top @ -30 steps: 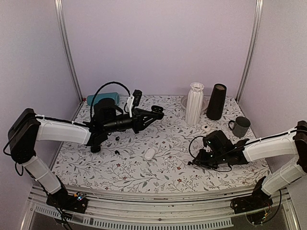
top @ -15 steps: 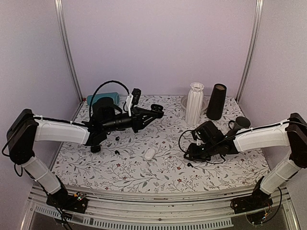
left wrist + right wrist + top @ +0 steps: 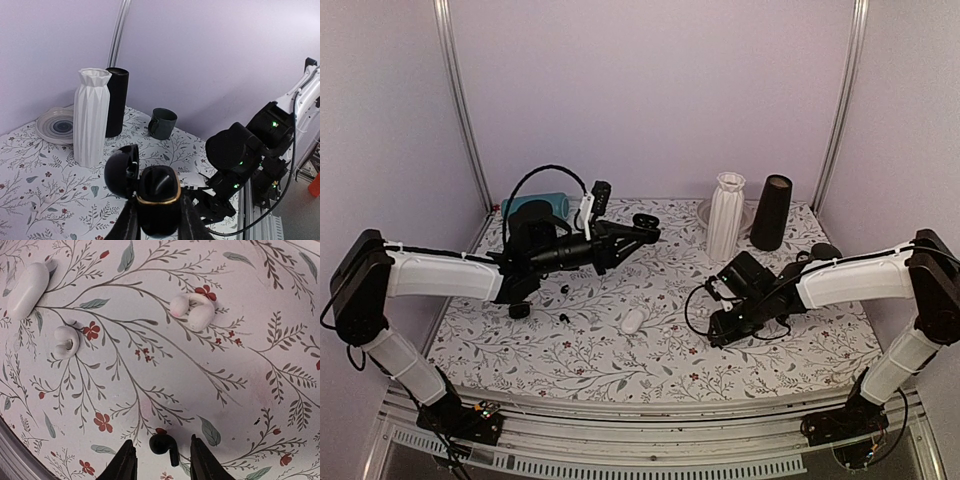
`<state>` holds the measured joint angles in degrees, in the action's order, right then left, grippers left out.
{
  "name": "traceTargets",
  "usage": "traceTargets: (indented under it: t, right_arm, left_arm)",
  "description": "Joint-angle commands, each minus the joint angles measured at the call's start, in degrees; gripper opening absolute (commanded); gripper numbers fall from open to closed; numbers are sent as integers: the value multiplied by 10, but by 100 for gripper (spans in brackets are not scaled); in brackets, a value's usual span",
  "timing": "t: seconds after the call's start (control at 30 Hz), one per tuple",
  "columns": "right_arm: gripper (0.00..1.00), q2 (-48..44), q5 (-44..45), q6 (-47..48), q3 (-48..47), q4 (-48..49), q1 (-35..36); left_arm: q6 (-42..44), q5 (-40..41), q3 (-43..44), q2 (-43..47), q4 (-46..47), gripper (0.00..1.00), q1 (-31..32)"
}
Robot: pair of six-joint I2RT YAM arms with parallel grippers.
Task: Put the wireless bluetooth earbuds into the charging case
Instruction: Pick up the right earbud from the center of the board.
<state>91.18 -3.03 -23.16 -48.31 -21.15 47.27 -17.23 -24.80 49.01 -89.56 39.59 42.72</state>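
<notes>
Right jaws stand open, straddling a black earbud [image 3: 163, 444] on the desk [image 3: 150, 365], near right. Left jaws grip the open case [image 3: 158, 197] aloft, near the middle. The bud looks light, glossy and slippery, so pinch its rounded body.

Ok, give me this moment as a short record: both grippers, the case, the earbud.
left gripper: shut on black case, held above the table
black case: lid open
right gripper: open, low over the table, one finger on each side of black earbud
black earbud: lying on the table, not gripped
nearby: two white earbuds, white case
</notes>
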Motion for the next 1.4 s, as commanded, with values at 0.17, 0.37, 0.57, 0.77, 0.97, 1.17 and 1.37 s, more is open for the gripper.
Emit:
traceTargets:
  t: [0.17, 0.37, 0.57, 0.77, 0.97, 1.17, 1.37]
  right_arm:
    - [37, 33, 46, 99, -47, -33, 29]
    - [37, 45, 68, 124, -56, -49, 29]
    - [35, 61, 56, 144, -60, -49, 29]
    - [33, 64, 55, 151, -63, -56, 29]
    - [32, 69, 41, 160, -64, -54, 29]
    - [32, 72, 44, 166, -65, -64, 29]
    - [30, 79, 44, 169, -65, -65, 29]
  left_arm:
    - [6, -5, 7, 11, 0, 0, -8]
    - [6, -5, 9, 11, -3, 0, -8]
    - [8, -5, 12, 12, -7, 0, -8]
    - [11, -5, 15, 13, -13, 0, -9]
    - [8, -8, 21, 8, -13, 0, -9]
    - [9, -7, 23, 7, -15, 0, -9]
    - [7, -9, 25, 5, -14, 0, -9]
